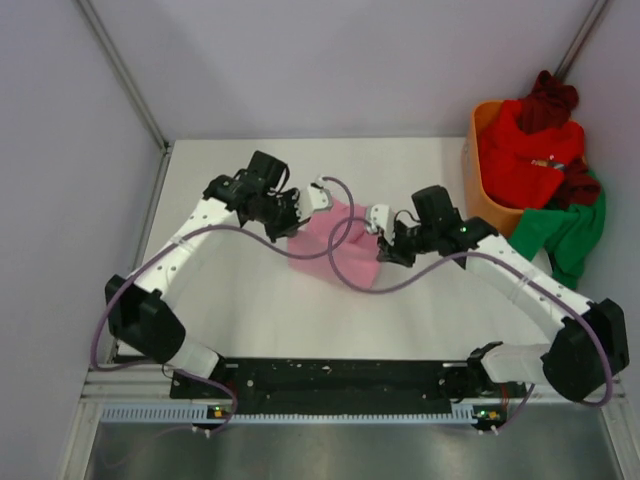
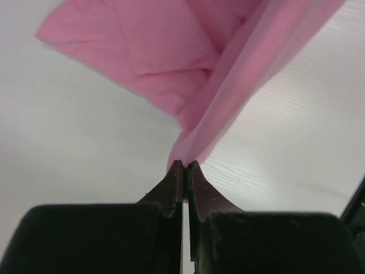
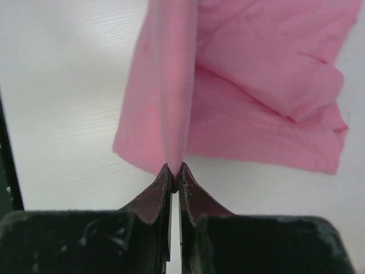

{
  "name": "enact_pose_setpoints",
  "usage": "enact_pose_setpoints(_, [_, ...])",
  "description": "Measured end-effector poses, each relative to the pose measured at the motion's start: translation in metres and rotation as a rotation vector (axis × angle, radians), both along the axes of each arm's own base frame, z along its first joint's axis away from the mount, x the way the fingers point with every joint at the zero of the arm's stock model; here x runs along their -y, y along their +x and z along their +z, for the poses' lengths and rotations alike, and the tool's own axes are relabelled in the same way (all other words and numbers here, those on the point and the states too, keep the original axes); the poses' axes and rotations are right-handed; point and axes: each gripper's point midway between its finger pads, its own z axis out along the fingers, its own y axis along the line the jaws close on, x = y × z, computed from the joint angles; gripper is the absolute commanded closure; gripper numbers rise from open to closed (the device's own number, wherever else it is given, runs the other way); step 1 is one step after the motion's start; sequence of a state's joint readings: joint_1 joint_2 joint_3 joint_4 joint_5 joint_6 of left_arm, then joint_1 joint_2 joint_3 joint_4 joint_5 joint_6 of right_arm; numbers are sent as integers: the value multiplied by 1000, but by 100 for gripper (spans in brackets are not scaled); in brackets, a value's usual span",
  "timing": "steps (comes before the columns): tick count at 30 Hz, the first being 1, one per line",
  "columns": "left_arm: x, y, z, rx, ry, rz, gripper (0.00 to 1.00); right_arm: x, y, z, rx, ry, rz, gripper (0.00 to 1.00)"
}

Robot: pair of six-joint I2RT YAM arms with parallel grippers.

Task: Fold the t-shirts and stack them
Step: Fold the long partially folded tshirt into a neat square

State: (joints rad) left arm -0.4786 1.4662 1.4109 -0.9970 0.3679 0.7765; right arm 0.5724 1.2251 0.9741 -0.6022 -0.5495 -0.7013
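The light pink t-shirt (image 1: 330,245) lies partly folded at the table's middle, between my two grippers. My left gripper (image 1: 298,212) is shut on an edge of it; the left wrist view shows the pink cloth (image 2: 228,74) rising from its closed fingertips (image 2: 186,165). My right gripper (image 1: 383,240) is shut on the opposite edge; the right wrist view shows a pinched fold of the cloth (image 3: 177,85) held up from its fingertips (image 3: 175,168), the rest of the shirt (image 3: 268,108) resting on the table. Red (image 1: 525,150), dark maroon (image 1: 548,100) and green (image 1: 568,232) t-shirts sit in the basket.
The orange plastic basket (image 1: 482,175) stands at the back right, with shirts piled in it and the green one spilling over its near side. Purple cables (image 1: 345,265) hang across the pink shirt. Walls enclose the table on the left, back and right.
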Motion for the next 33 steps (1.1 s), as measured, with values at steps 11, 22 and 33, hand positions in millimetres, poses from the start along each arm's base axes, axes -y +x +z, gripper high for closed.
enact_pose_setpoints(11, [40, 170, -27, 72, 33, 258, 100, 27, 132, -26, -136, 67, -381, 100])
enact_pose_setpoints(22, [47, 217, -80, 78, 63, 357, 100, 46, 190, -65, -231, 76, -578, 100])
enact_pose_setpoints(33, [51, 261, -102, 226, 118, 443, 33, 71, 231, -103, -241, -21, -791, 76])
